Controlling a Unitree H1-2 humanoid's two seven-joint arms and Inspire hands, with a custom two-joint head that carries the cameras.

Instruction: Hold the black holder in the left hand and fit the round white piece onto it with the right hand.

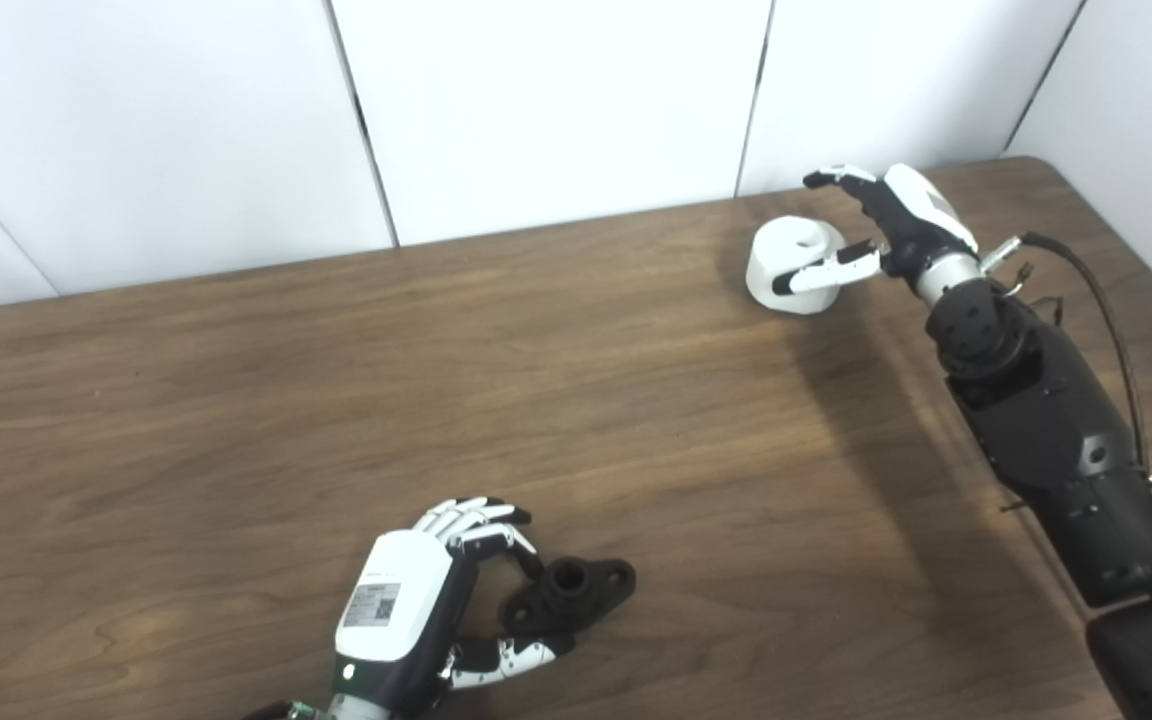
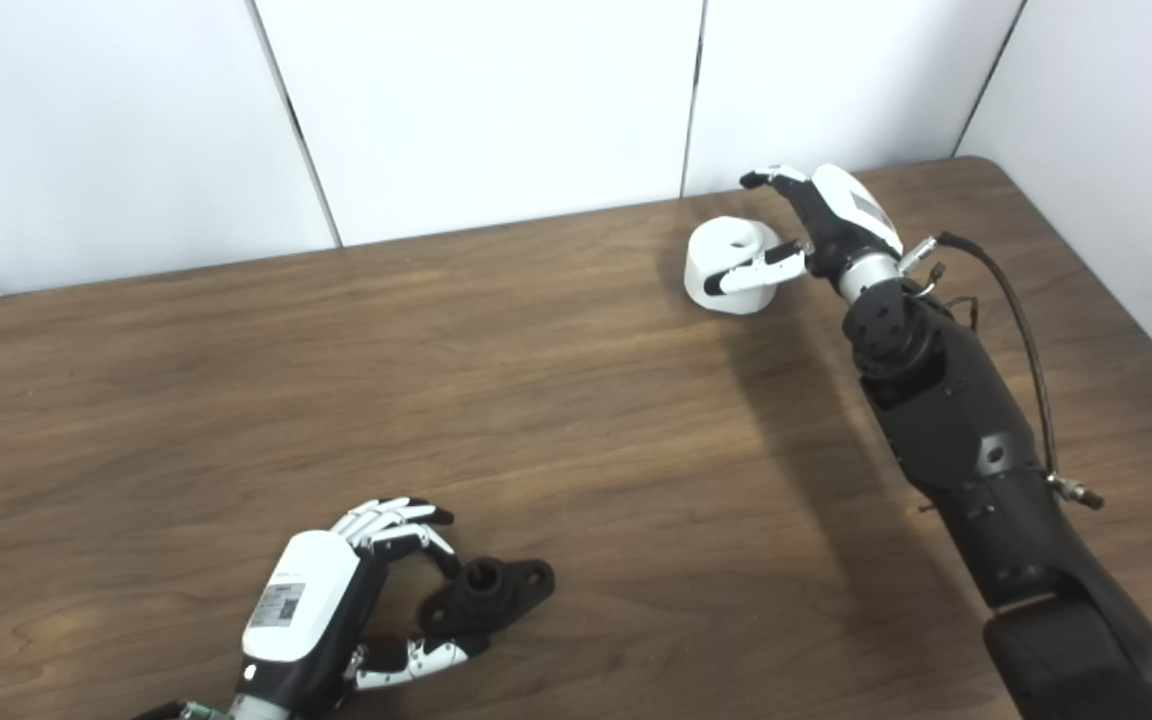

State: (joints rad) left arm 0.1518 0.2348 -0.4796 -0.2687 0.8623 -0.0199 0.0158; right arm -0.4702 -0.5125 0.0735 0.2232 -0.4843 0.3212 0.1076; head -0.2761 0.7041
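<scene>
The black holder (image 1: pixel 576 588), a flanged piece with a round socket, lies on the table near the front edge. My left hand (image 1: pixel 406 610) is curled around its left end. The fingertips (image 1: pixel 528 562) touch its far side and the thumb (image 1: pixel 511 655) presses its near side. The round white piece (image 1: pixel 794 262) stands on the table at the far right. My right hand (image 1: pixel 886 225) reaches it from the right and is open. Its thumb (image 1: pixel 826 272) lies across the front of the piece, and one finger (image 1: pixel 836 178) stretches out behind it without closing.
The brown wooden table (image 1: pixel 336 400) stretches wide between the two hands. White wall panels (image 1: pixel 536 100) stand along its far edge. The right forearm (image 1: pixel 1046 420) and its cable lie over the table's right side, near the right edge.
</scene>
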